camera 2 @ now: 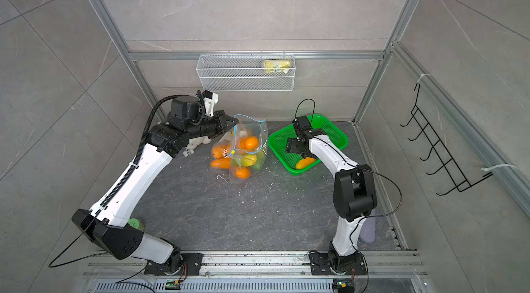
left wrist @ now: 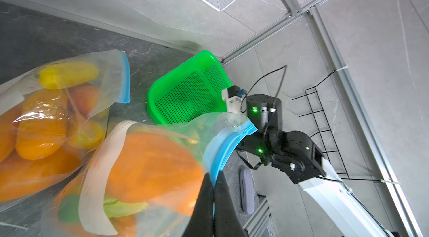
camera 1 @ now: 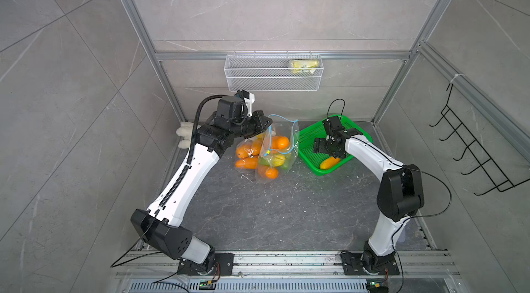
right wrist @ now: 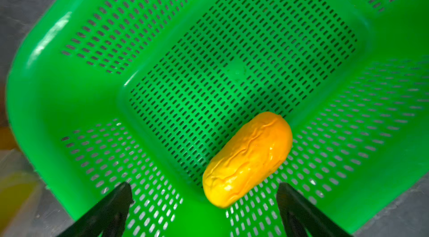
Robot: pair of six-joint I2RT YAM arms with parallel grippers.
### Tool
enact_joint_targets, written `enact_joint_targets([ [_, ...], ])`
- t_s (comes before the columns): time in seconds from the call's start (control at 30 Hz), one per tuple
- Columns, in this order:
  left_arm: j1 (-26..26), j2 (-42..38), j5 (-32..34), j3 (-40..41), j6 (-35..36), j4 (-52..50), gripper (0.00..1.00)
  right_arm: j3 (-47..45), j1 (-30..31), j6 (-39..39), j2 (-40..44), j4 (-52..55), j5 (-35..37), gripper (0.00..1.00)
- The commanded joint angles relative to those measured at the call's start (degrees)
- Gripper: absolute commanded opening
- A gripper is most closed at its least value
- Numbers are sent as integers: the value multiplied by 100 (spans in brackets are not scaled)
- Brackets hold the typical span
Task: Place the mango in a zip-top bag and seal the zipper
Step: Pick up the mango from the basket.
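Mango (right wrist: pixel 248 159) lies inside the basket (right wrist: pixel 46 85), against its wall. Right gripper (right wrist: pixel 204 187), jaws apart, hangs just above it. Beside the basket, left gripper (left wrist: pixel 214 179) is clamped on the bag (left wrist: pixel 148 168) rim.

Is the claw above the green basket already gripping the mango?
No, the jaws of the claw stand wide apart, clear of the mango, which lies loose in the basket.

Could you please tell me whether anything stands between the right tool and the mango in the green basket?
Nothing visible does. The right tool hangs open over the mango, which lies alone and uncovered in the green basket.
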State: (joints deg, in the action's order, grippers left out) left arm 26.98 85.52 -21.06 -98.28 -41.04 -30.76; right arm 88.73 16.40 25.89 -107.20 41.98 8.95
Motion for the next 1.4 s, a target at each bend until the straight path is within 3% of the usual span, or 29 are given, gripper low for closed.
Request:
enact_joint_targets([
  [0.0,-24,-326,-212,74,-160,633,0,124,-23,401,-296,602,546,100],
  [0.07,-27,-276,37,46,-116,421,0,67,-28,561,-353,650,583,100],
  [0.43,-18,-420,20,291,-117,546,0,559,-160,795,-1257,536,226,100],
  [0.77,-18,-492,100,372,16,431,0,1334,-238,134,-1602,371,-434,90],
  [0.93,-18,-466,155,424,31,495,0,1357,-76,126,-953,961,589,93],
  [1.07,-18,-407,96,449,5,548,0,952,-104,10,-783,633,546,95],
  [1.2,-18,-419,80,476,12,480,0,1113,-161,-228,-1229,794,370,93],
  [1.37,-26,-507,205,487,85,379,0,1240,-257,-559,-1597,857,636,92],
])
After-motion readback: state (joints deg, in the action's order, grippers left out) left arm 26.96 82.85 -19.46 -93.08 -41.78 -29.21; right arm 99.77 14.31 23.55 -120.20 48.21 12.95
